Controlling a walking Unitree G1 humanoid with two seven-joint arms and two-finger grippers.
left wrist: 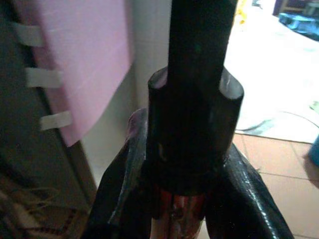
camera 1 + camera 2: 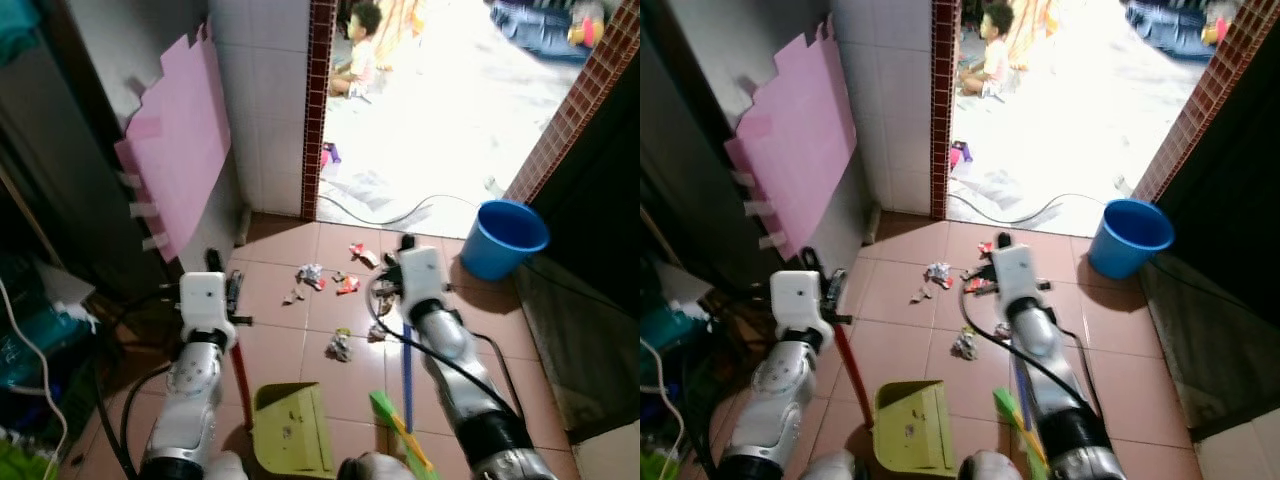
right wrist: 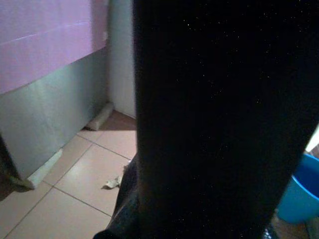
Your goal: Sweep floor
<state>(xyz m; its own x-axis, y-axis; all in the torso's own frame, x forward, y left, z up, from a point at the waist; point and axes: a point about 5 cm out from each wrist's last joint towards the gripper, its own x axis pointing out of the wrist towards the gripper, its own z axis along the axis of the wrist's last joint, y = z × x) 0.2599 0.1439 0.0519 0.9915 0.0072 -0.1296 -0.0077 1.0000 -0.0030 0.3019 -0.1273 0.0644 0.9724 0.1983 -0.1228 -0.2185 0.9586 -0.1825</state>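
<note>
Scraps of litter [image 2: 312, 276] lie scattered on the pink floor tiles, with one more piece [image 2: 340, 346] nearer me. A yellow-green dustpan [image 2: 290, 428] rests on the floor between my arms. Its red pole [image 2: 240, 375] rises to a black grip [image 1: 194, 124], and my left gripper [image 2: 232, 292] is shut on that grip. My right gripper [image 2: 385, 292] is shut on the blue broom handle [image 2: 407, 370]. The broom's green bristles [image 2: 395, 425] sit low beside the dustpan. In the right wrist view the handle shows as a dark mass over the floor.
A blue bucket [image 2: 505, 237] stands at the right by the doorway. A pink sheet is taped to the left wall. A cable [image 2: 400, 215] crosses the threshold. A person [image 2: 358, 50] sits outside in bright light. Clutter fills the dark left side.
</note>
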